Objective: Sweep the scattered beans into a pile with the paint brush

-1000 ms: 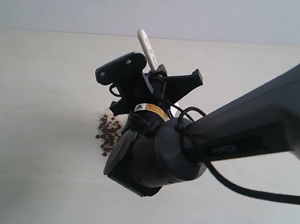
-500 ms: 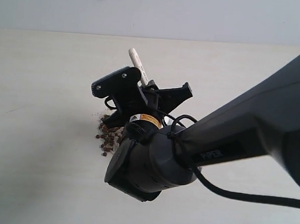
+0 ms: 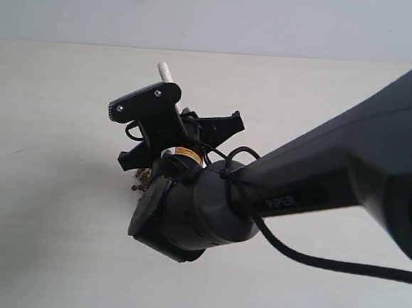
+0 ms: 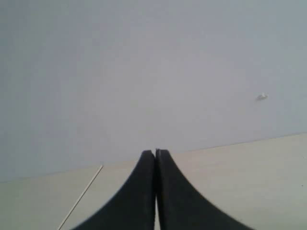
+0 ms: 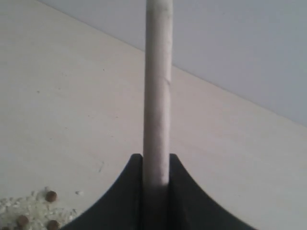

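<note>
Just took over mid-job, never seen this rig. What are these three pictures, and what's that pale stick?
It is a two-armed robot at a pale table. The wide picture is from a camera off the arms; the dark arm filling it is the right one. The other two look out from each wrist. The right claw is shut on the paint brush; the stick is its handle. Its bristles are hidden. The beans lie among white crumbs on the table. The left claw is shut and empty.
</note>
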### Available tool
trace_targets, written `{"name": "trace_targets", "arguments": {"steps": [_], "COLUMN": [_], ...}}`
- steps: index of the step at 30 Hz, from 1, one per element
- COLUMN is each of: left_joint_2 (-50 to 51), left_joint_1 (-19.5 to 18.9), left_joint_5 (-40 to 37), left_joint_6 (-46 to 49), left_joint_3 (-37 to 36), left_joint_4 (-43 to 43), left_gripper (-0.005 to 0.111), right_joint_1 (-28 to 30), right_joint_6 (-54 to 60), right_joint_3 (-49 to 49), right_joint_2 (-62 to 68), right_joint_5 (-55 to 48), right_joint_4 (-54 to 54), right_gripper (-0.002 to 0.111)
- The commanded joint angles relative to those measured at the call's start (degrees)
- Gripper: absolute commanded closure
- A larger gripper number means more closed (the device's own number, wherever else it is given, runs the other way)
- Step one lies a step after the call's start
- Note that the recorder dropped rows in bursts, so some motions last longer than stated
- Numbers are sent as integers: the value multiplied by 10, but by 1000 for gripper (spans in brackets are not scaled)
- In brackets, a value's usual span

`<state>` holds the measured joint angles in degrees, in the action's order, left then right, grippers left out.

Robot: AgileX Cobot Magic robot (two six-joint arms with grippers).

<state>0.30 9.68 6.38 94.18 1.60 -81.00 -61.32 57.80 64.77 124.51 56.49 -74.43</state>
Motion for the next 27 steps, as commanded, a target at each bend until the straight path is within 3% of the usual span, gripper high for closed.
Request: {"name": "trace_targets", "arguments": {"steps": [1,14,19,23,27], "left_joint_2": [-3,-3,-3,-3,-3], "left_joint_1": [3,3,3,3,3], "left_joint_5": [-4,-4,-4,-4,-4], "left_joint_6": [-2,-2,-2,-2,-2], "left_joint_3": [-2,-2,-2,-2,-2], "left_joint_4": [1,1,1,1,1], "left_gripper": [107,107,107,107,107], "right_joint_1": [1,-4,-30,-18,31], "right_joint_6": [-10,22,127,174,107], "right_joint_3": [29,50,47,29,-15], "right_joint_2": [5,-20,-65,-96,-127], "right_joint_5": [-38,58,55,-34,-186], "right_joint_4": [-6,-49,-40,47,219], "right_gripper": [108,108,108,108,108]}}
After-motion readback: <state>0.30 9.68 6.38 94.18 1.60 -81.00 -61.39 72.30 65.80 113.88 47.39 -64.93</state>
